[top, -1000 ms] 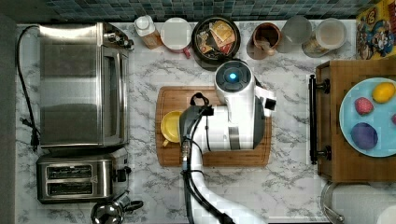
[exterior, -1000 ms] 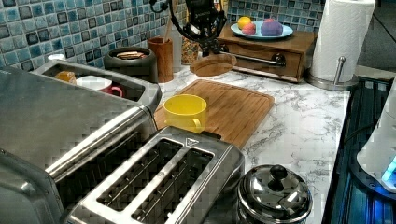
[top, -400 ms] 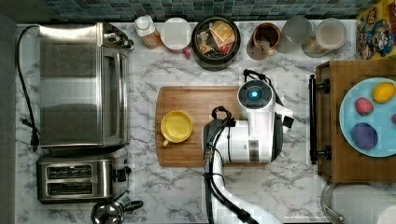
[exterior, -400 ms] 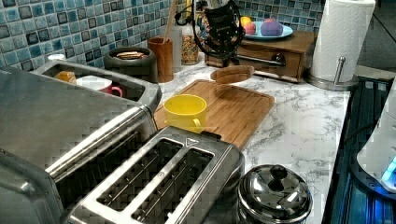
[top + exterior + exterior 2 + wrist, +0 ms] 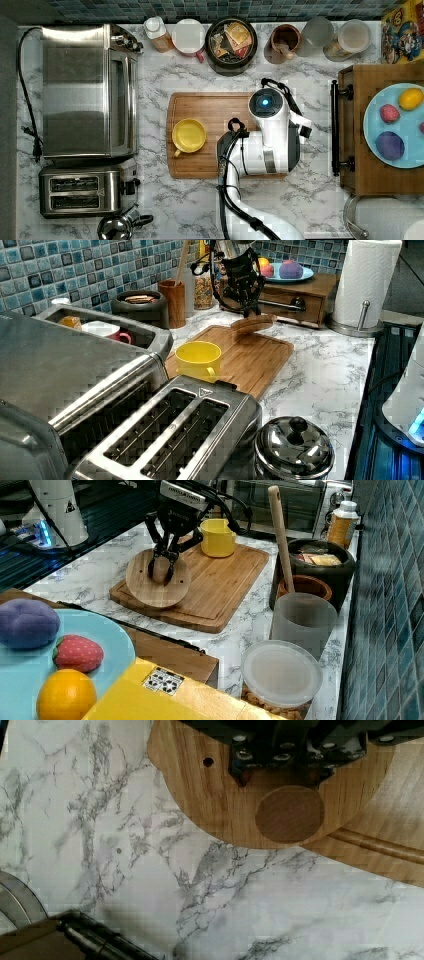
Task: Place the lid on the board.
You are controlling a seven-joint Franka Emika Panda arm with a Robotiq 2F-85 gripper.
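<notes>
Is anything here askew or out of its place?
Only the lid: it hangs tilted in the claw by its knob, partly past the board's corner. The cup stands upright on the board.

The white Panda arm enters the top view at six o'clock and reaches toward twelve, wrist bent downward. Its gripper points down at a tilt, black fingers pinched around the lid's central knob.
</notes>
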